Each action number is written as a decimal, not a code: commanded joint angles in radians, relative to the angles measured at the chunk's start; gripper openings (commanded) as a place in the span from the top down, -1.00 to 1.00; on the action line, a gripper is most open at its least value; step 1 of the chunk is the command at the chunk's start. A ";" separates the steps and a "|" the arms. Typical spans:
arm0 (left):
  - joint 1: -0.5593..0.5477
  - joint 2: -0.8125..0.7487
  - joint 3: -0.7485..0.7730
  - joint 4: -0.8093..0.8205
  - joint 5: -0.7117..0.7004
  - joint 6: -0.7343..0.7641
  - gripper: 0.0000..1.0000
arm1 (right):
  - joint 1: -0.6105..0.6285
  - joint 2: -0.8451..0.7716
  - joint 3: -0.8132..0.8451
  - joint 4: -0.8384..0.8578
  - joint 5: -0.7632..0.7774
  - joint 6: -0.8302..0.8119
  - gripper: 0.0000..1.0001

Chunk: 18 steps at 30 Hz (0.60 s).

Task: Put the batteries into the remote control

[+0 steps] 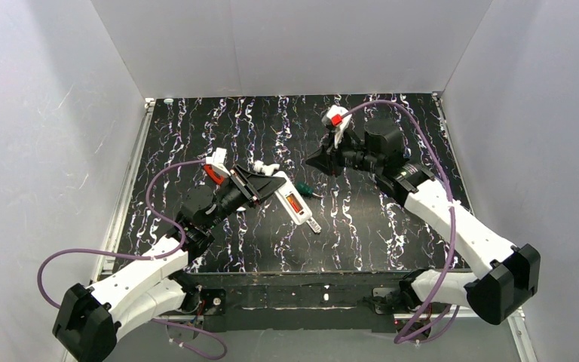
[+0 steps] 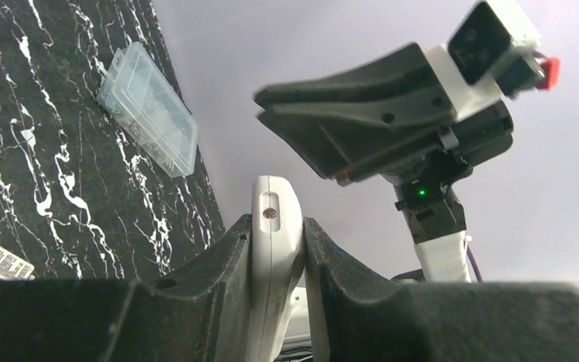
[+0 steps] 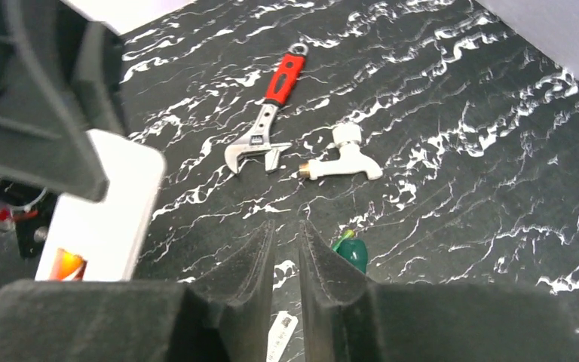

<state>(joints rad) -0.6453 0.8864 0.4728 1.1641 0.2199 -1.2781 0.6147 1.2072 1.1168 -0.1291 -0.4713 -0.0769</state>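
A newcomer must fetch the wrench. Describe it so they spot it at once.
Start at the black, white-veined table. Beyond the right gripper lies a white plastic tap; the wrench lies close beside it. It alone has a red handle and a silver adjustable head.

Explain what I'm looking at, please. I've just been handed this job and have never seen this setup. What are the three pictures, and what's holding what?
Two robot arms sit at the near edge of a black marbled table. The wide picture looks down from above. The other two come from a camera on each wrist, so the dark fingers at the bottom are that arm's own. The left gripper is clamped on the white remote control, with an orange battery showing in it. The right gripper hangs close by, fingers a narrow gap apart, nothing between them. On the table lie a red-handled wrench, a white tap, a green-handled screwdriver and a clear plastic box.
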 commanded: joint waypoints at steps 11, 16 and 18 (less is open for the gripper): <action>-0.003 -0.079 0.071 -0.026 0.059 0.100 1.00 | -0.002 0.297 0.130 -0.081 0.176 0.296 0.07; -0.004 -0.096 0.082 -0.062 0.049 0.112 1.00 | 0.035 0.376 0.162 -0.156 0.232 0.422 0.08; -0.003 -0.094 0.092 -0.065 0.056 0.112 1.00 | 0.060 0.422 0.204 -0.211 0.245 0.447 0.09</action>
<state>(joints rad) -0.6453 0.8196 0.5022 1.0492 0.2523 -1.1889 0.6308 1.5730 1.2228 -0.2577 -0.2726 0.2661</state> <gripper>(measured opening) 0.253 0.459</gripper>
